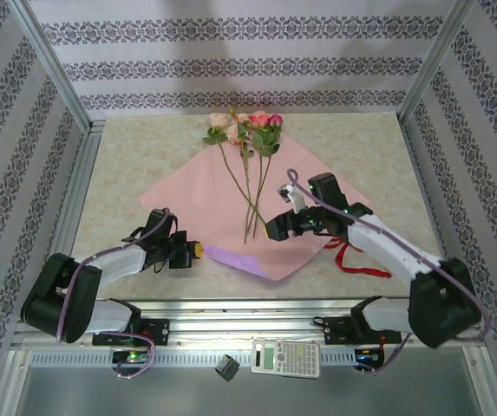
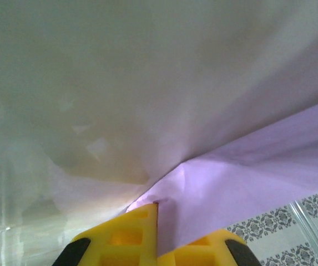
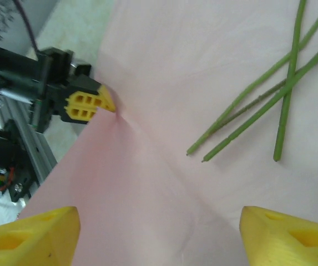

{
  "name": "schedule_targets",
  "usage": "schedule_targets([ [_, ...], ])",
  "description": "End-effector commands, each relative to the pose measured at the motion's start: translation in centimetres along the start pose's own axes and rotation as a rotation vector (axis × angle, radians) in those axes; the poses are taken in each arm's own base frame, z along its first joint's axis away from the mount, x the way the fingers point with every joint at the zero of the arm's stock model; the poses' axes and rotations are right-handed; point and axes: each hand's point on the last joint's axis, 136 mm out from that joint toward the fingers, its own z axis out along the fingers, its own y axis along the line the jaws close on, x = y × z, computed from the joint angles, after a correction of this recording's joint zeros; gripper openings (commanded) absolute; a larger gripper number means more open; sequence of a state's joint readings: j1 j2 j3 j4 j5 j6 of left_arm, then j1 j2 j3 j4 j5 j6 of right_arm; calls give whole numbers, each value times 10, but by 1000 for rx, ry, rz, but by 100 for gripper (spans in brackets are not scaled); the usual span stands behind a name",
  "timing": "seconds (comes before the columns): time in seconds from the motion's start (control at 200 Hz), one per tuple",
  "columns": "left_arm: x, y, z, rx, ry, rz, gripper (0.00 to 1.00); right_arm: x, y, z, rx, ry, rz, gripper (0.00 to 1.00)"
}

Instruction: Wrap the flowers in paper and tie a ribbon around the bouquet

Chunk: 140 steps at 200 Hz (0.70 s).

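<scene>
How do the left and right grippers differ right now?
The left gripper is shut, pinching the paper's near-left edge; the right gripper is open and holds nothing. The left sits at the sheet's edge; the right hovers over it by the flowers' stem ends. Both have yellow fingers.

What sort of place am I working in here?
Most likely a staged robot test booth, not a flower shop: aluminium frame posts, patterned wallpaper panels on three sides, and a marble-look tabletop.
</scene>
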<state>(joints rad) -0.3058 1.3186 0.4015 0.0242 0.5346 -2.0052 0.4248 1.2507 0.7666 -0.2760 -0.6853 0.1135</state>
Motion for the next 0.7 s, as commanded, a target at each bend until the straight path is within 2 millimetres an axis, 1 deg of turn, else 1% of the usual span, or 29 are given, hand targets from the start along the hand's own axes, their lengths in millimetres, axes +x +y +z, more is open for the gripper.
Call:
schedule_targets([
  [0.0,-20,11,-3,13,-78,-176,0,-6,25,-8,-114,-92,-112,79],
  [0.12,-24,9,-7,45,-104,-214,0,12,40,-5,-197,-36,-152,79],
  [0.13,-24,9,-7,48,-105,-215,0,16,43,-3,-208,-18,-162,80],
  [0.18,-25,8,-8,54,-108,-222,0,27,50,1,-225,18,-197,80],
  [0.29,-25,7,-7,54,-108,-225,0,40,66,6,-260,38,-274,80],
  [0.355,-25,6,-6,56,-107,-224,0,43,71,9,-265,47,-295,80],
  [0.56,-24,1,-5,62,-104,-214,0,47,77,21,-255,98,-319,79],
  [0.694,-23,1,-6,63,-102,-209,0,50,83,33,-284,148,-314,74],
])
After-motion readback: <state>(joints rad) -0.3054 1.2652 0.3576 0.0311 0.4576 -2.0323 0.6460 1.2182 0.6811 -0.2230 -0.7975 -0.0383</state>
